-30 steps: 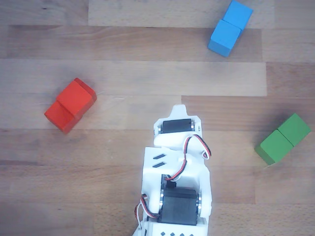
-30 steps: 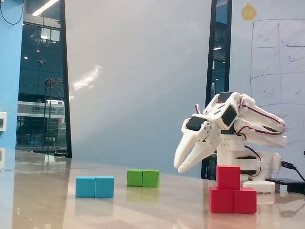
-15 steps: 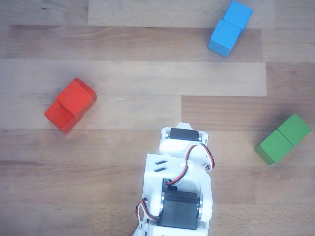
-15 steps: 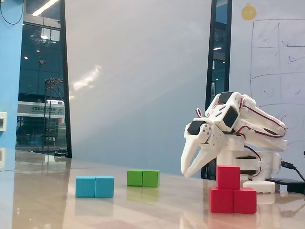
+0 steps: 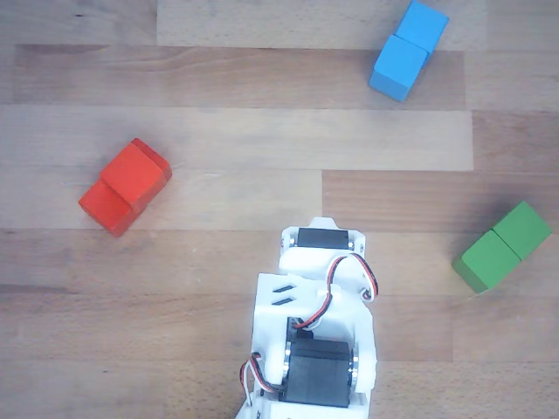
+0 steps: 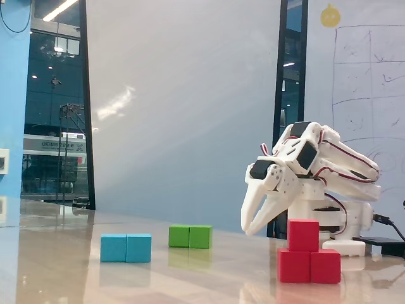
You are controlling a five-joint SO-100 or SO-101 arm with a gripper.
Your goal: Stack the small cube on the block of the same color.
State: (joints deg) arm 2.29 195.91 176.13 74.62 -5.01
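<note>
One small cube point(image 6: 304, 235) sits on top of one red block point(image 6: 309, 266), at the right of the fixed view and near the camera. The cube is plain red, about half the block's length, and rests roughly over the block's middle seam, upright and square. In the other view, from above, the cube point(image 5: 138, 170) covers the far right part of the block point(image 5: 106, 206), which lies at the left of the wooden table point(image 5: 262, 131).

There are three long blocks in all: the red one, one blue block point(image 6: 126, 247) at the left of the fixed view, and one green block point(image 6: 190, 236) farther back between them. All three stand well apart.

The gripper point(image 6: 251, 229) hangs just left of the cube and clear of it, fingers pointing down and holding nothing, though whether there is any gap between them is hard to judge. Since half a second ago it has barely shifted; a second ago it sat a little farther left.
</note>
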